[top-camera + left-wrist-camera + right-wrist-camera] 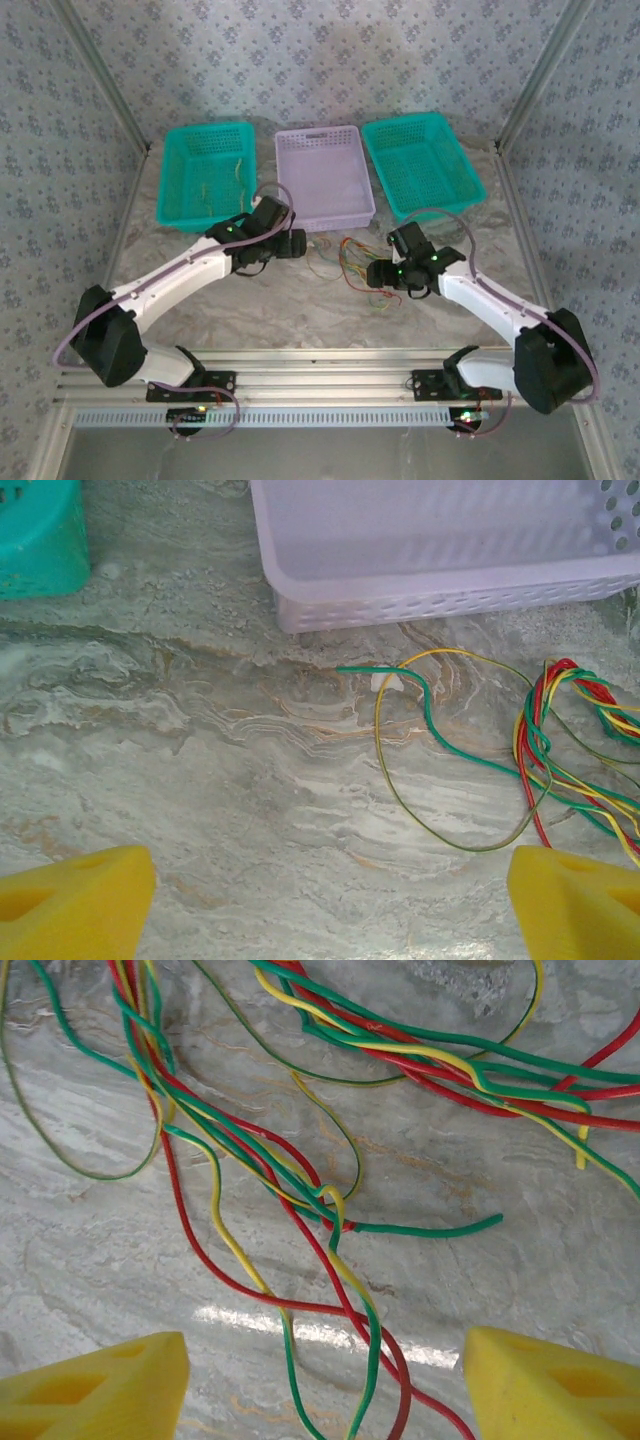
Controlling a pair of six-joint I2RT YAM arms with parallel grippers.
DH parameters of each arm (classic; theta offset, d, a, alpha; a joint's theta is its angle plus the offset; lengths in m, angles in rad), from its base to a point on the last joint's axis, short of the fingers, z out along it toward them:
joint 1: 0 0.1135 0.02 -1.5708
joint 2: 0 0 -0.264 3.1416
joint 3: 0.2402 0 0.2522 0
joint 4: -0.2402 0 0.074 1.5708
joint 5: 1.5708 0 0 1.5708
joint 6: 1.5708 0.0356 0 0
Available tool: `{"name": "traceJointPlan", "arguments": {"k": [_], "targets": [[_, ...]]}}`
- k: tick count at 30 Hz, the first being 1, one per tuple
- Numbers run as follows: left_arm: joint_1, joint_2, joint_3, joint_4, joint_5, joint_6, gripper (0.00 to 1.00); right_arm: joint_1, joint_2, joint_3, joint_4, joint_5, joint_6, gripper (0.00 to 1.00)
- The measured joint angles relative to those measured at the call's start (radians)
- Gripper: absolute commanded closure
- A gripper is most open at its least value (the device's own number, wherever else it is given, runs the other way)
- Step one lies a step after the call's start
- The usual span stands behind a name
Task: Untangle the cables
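I have the tangle of thin yellow, green and red cables (330,1210) lying on the marbled grey tabletop (200,780), just in front of the lilac plastic basket (450,600) and between my two arms. The right gripper (325,1390) hangs directly over the knot with its jaws spread. The strands run mostly away from it through the gap, and nothing is pinched. The left gripper (330,900) is also spread wide and empty. From it the bundle lies off to the right, one thin yellow-green loop reaching closest. I judge the right arm the nearer, so the pick falls to it: straight down onto a single strand.
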Motion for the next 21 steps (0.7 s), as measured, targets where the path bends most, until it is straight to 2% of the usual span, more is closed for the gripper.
{"name": "traceJointPlan", "arguments": {"k": [6,14,19,21], "targets": [[-0.038,0.01,-0.024,0.053,0.024,-0.04,0.09,0.0,0.068,-0.002,0.043,-0.004,0.001,0.43],[-0.089,0.097,-0.028,0.144,0.087,-0.094,0.09,0.0,0.134,-0.002,0.083,-0.036,0.0,0.82],[-0.114,0.159,-0.028,0.187,0.118,-0.126,0.1,0.005,0.14,0.0,0.087,-0.053,-0.021,1.0],[-0.125,0.182,-0.028,0.202,0.127,-0.135,0.1,0.019,0.14,0.006,0.087,-0.053,-0.029,1.0]]}}
